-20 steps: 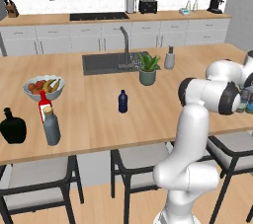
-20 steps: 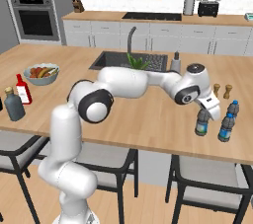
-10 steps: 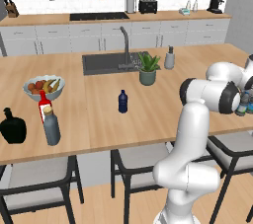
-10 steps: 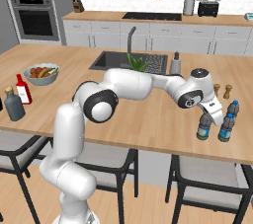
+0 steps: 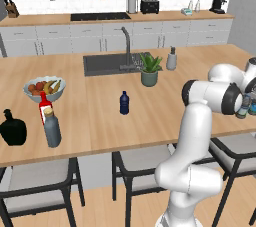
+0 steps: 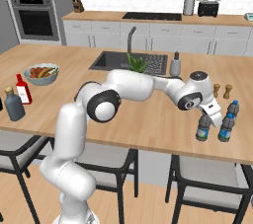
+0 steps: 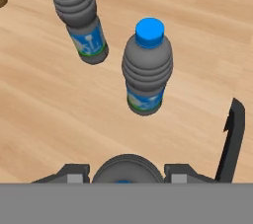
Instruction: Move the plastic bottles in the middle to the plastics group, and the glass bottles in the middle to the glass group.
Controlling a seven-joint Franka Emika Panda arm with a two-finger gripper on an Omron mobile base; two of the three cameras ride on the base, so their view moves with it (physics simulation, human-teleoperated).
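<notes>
Pale-blue water bottle is held upright in the gripper just above the tabletop, at the near edge of the plastics group; in the hand view its rounded top sits right at the base of the jaws. The fingertips sit close against both sides of the bottle, so the jaws look clamped, not yet letting go.

To do this step well, I judge the hand should first lower the bottle to the tabletop and let it go, then rise straight up until the tips clear the cap, with no sideways drift; two group bottles stand just ahead of the jaws, a nearer one and a farther one, and a swing toward them could tip either.

Counted: three water bottles around the jaws; one navy bottle well apart from the jaws, alone mid-tabletop and not yet moved. At the far end from the jaws stand one dark grey bottle with a tan top, one red bottle just behind it, and one squat black bottle beside them; the glass looks gathered. Also one fruit bowl, one potted plant, one pump dispenser, and two small shakers beyond the jaws.
</notes>
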